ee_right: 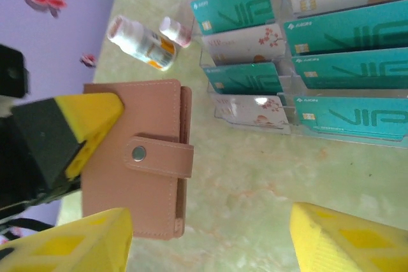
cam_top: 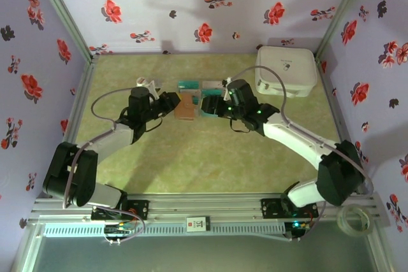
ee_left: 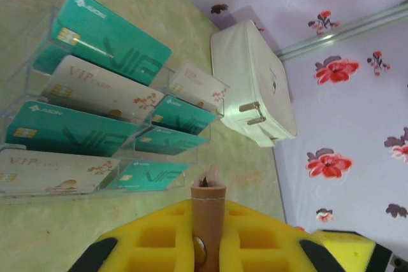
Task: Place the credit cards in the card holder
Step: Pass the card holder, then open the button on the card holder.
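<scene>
Top view, left gripper: the left gripper point(cam_top: 173, 104) is sitting at about 9 o'clock from the table's middle, clamped on the left edge of the small flat reddish-brown leather-like card holder point(cam_top: 187, 107).
Top view, right gripper: the right gripper point(cam_top: 205, 106) is hovering just at 3 o'clock of the card holder, jaws spread and gripping nothing.
Top view, cards: the teal and pale credit cards point(cam_top: 189, 85) are standing just at 12 o'clock of the card holder.
Top view, surroundings: a large white rounded case point(cam_top: 285, 71) is resting at 2 o'clock on the green table point(cam_top: 210, 157). Small white bottles point(cam_top: 145, 83) are standing at 10 o'clock.

Left wrist view, grip: yellow foam pads point(ee_left: 156, 240) are pressing both sides of the card holder point(ee_left: 208, 214), seen edge-on at 6 o'clock.
Left wrist view, cards: the credit cards point(ee_left: 95, 93) are leaning in tiers in a clear plastic rack point(ee_left: 38, 52) at 9 to 10 o'clock, apart from the holder.

Right wrist view, grip: this gripper's yellow fingers point(ee_right: 83, 240) are standing wide apart at 5 and 7 o'clock, nothing between them.
Right wrist view, holder: the card holder point(ee_right: 146, 157) is held up snapped closed at 9 o'clock, with the other gripper's pad point(ee_right: 86, 116) on its left edge.
Right wrist view, cards: the credit cards point(ee_right: 344, 36) are filling the rack at 1 to 2 o'clock.
</scene>
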